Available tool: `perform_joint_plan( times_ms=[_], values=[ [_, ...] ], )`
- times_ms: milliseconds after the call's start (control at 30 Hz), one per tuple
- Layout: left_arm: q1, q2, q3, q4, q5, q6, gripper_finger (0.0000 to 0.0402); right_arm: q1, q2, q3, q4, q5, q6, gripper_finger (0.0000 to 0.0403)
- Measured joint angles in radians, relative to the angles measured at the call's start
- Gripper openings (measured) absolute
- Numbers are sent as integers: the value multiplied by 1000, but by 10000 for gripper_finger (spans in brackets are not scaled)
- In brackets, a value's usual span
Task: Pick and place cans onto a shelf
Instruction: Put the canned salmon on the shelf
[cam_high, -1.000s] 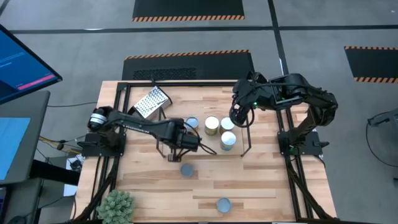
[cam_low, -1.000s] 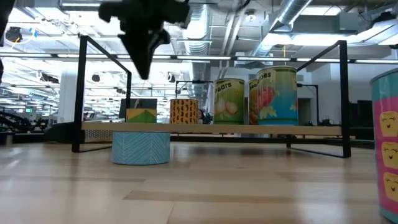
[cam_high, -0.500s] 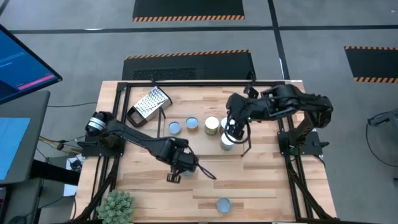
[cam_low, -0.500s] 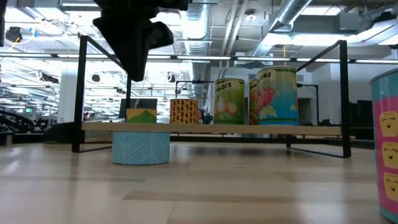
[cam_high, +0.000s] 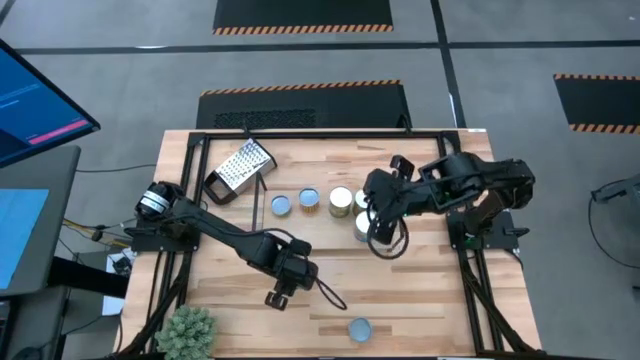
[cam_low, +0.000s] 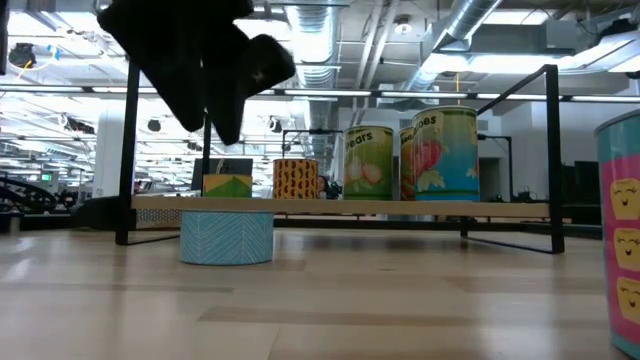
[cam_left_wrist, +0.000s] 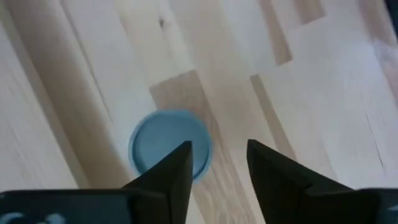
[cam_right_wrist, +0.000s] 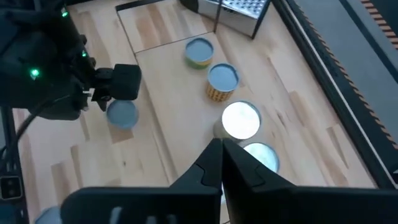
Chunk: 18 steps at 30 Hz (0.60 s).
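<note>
A low teal can (cam_low: 227, 237) stands on the table in front of the shelf (cam_low: 340, 208). In the left wrist view its blue lid (cam_left_wrist: 163, 144) shows just past the fingertips. My left gripper (cam_left_wrist: 217, 163) hangs open above it, clear of it (cam_low: 205, 80). Several cans stand on the shelf (cam_high: 309, 198) (cam_high: 341, 200) (cam_right_wrist: 240, 119). Another blue-lidded can (cam_high: 359, 328) stands near the front edge. My right gripper (cam_right_wrist: 221, 148) is shut and empty, above the shelf's right end (cam_high: 380, 228).
A metal grater (cam_high: 243, 165) lies at the far left of the table. A small plant (cam_high: 187, 330) stands at the near left corner. A pink can (cam_low: 622, 235) is close to the low camera. Bare wood lies between the shelf and the front edge.
My left gripper has gone from the shelf toward the table's near edge and now hangs over the teal can. My right gripper has gone toward the near edge above the shelf's right-hand cans. No can has moved.
</note>
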Motion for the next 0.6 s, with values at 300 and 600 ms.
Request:
perform_joint_plan(
  times_ms=[300,600],
  values=[
    [6,58,-1,14,37,66,149,38,10,1,0,0,45,22],
    [23,66,0,6,60,112,146,57,12,1,0,0,58,28]
  ],
)
